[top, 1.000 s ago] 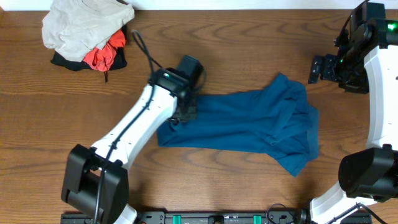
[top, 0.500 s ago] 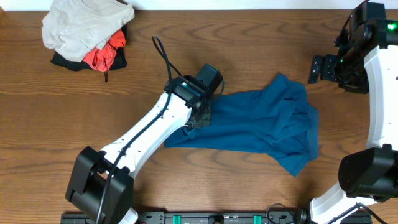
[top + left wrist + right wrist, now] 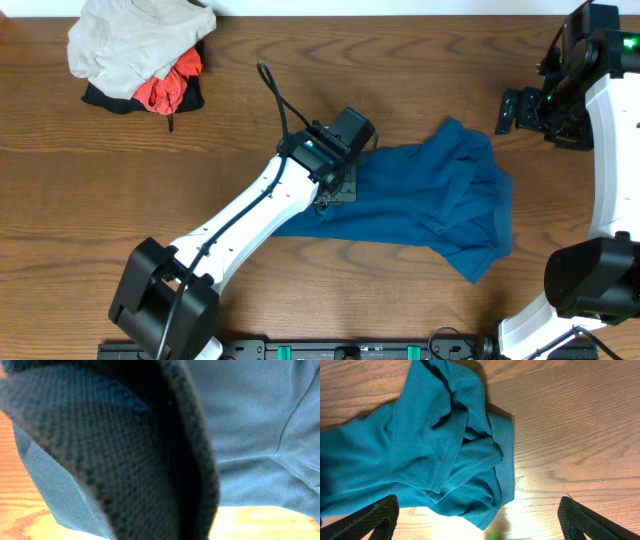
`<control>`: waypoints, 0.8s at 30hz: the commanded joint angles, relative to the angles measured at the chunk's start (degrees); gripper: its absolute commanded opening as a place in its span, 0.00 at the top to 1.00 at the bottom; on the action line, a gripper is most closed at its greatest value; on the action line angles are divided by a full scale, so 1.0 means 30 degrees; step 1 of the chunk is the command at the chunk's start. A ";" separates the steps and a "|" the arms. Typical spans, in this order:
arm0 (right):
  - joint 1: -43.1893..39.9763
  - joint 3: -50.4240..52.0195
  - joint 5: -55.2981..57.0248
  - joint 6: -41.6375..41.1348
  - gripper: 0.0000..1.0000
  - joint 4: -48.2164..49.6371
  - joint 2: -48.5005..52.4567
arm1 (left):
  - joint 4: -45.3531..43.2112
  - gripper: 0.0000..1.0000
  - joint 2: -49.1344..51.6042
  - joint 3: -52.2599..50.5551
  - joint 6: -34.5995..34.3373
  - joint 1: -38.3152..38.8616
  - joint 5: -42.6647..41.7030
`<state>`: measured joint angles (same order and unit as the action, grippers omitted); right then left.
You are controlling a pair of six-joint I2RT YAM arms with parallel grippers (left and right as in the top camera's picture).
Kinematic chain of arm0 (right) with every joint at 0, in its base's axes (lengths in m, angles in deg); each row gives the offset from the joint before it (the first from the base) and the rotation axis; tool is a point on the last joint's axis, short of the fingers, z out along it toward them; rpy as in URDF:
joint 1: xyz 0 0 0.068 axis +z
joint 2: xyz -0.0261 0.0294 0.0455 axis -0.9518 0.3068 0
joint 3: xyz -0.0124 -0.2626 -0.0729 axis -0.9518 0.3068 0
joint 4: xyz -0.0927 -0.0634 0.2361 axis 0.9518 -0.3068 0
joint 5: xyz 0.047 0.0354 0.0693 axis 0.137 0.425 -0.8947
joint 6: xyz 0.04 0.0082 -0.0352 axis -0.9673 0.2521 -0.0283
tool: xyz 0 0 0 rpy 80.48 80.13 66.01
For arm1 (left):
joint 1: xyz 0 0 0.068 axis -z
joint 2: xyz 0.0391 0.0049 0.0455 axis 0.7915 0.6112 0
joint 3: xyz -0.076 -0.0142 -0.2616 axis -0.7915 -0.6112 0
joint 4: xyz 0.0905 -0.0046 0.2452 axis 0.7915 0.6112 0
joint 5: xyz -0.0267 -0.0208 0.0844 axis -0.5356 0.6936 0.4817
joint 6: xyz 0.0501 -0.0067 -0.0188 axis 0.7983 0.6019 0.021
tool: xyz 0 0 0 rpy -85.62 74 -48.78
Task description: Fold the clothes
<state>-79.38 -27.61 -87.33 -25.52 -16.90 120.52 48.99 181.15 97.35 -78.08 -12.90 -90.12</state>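
Now left gripper (image 3: 335, 188), clenched on shirt (image 3: 440, 200) edge, has carried it rightward, fold underway; right gripper (image 3: 512, 110) released, idle aside.

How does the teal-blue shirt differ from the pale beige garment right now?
The deep teal-blue cloth shirt lies spread mid-table; the pale beige-grey garment is bunched in the far left corner. The left gripper, jaws shut, grips the shirt's left end; no gripper touches the beige garment, which tops orange-red and black garments. Both are soft cloth on the wooden table.
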 commanded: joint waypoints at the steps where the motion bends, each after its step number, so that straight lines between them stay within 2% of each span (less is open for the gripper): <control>1: 0.0058 -0.0291 0.0248 -0.0131 0.01 0.0000 -0.0503 | -0.0036 0.90 -0.0240 0.0415 -0.0240 0.0240 -0.0306; 14: 0.0058 -0.0291 0.0248 -0.0131 0.01 0.0000 -0.0503 | -0.0568 0.89 -0.0219 0.0415 -0.0401 0.1625 -0.0357; 17: 0.0058 -0.0291 0.0248 -0.0124 0.01 -0.0022 -0.0503 | -0.0721 0.83 -0.0160 0.0415 -0.0466 0.1792 -0.0350; 18: 0.0066 -0.0291 0.0248 -0.0124 0.01 -0.0073 -0.0503 | -0.0736 0.76 -0.0117 0.0415 -0.0459 0.1807 -0.0350; 20: 0.0058 -0.0291 0.0248 -0.0124 0.01 -0.0117 -0.0503 | -0.0736 0.70 -0.0036 0.0415 -0.0459 0.1800 -0.0350; 21: 0.0058 -0.0291 0.0248 -0.0124 0.01 -0.0124 -0.0503 | -0.0736 0.63 -0.0022 0.0415 -0.0459 0.1800 -0.0350; 23: 0.0066 -0.0291 0.0248 -0.0124 0.01 -0.0146 -0.0503 | -0.0750 0.31 0.0007 0.0415 -0.0444 0.1800 -0.0342; 24: 0.0066 -0.0291 0.0248 -0.0124 0.01 -0.0160 -0.0503 | -0.0765 0.20 0.0007 0.0415 -0.0444 0.1800 -0.0342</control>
<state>-79.38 -27.61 -87.36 -25.52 -17.12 120.52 46.63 181.15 97.35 -79.06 -7.57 -91.32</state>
